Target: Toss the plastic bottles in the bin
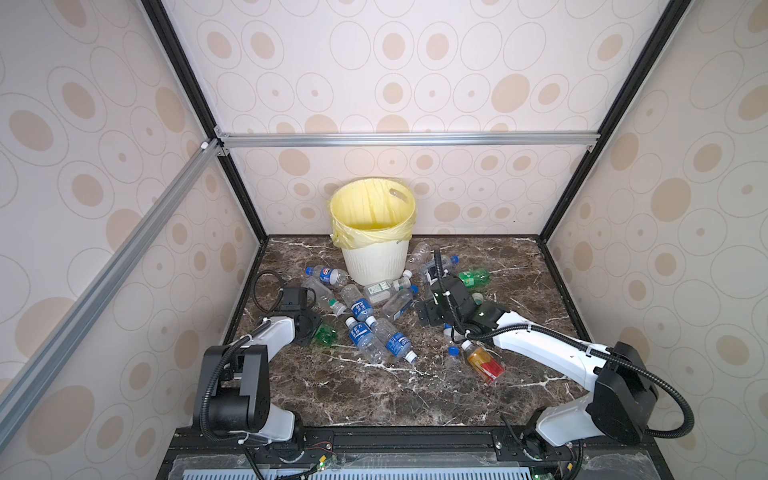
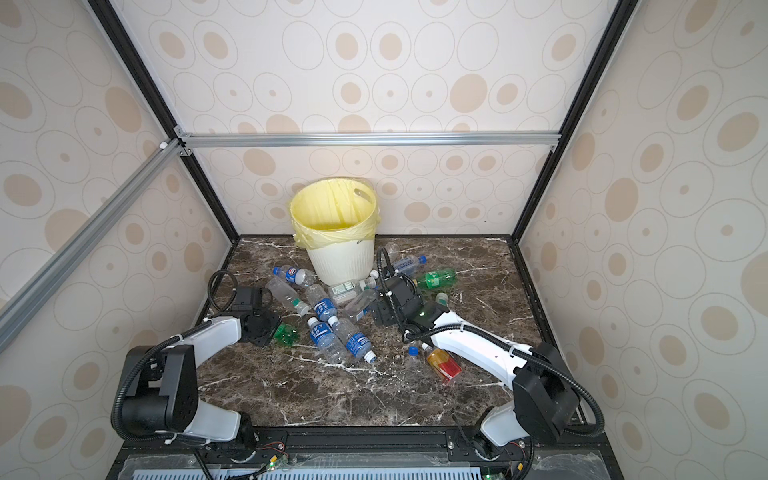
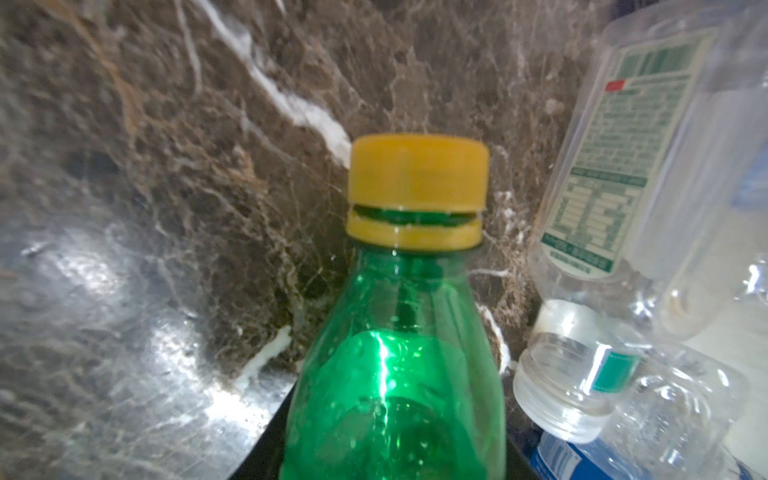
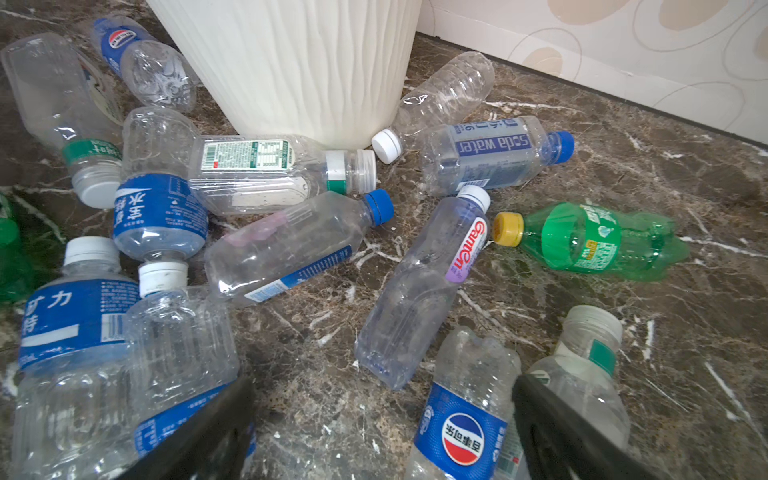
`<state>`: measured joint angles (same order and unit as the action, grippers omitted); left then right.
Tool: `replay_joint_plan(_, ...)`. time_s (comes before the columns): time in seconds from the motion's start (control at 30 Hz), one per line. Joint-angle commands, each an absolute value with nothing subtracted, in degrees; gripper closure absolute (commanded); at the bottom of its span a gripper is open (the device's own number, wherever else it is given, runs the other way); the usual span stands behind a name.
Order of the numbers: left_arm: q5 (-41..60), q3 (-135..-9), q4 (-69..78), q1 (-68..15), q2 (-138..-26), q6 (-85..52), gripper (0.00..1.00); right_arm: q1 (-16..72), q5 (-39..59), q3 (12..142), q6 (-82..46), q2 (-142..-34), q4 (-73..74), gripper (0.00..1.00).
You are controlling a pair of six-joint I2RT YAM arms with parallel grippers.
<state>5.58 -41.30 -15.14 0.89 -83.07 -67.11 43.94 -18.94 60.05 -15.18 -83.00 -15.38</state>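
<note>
**Left wrist view: green bottle (image 3: 395, 365) at hand**

It lies at my left pincer (image 1: 314, 331); gripped or not, I cannot tell. Squeeze its body gently, lift clear, release over the bin (image 1: 376, 266) at the back. Right pincer (image 4: 382, 444) gapes wide.

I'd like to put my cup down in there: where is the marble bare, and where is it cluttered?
Bare: the near stretch of the marble top, on the camera's side of the amber bottle; also the far right corner beyond the green bottle. Crowded: the bottles heaped from the foot of the bin to mid-table.
</note>
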Motion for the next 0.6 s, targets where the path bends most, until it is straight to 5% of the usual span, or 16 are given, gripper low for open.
replay_joint_plan(0.0, 7.56, -41.87, -14.3, 1.32, -77.78, -63.54, 0.54, 44.47, -13.61, 60.57, -18.21, -80.65, -14.41, 0.0)
replay_joint_plan(0.33, 17.16, -46.03, -1.97, -2.7, -63.14, -52.9, 0.49, 44.53, -1.72, 61.82, -23.47, -78.05, -8.41, 0.01)
replay_joint_plan(0.57, 15.77, -54.97, -2.69, -10.68, -63.83, -50.09, 0.49, 46.32, 0.0, 65.22, -23.97, -78.51, -5.72, 0.02)
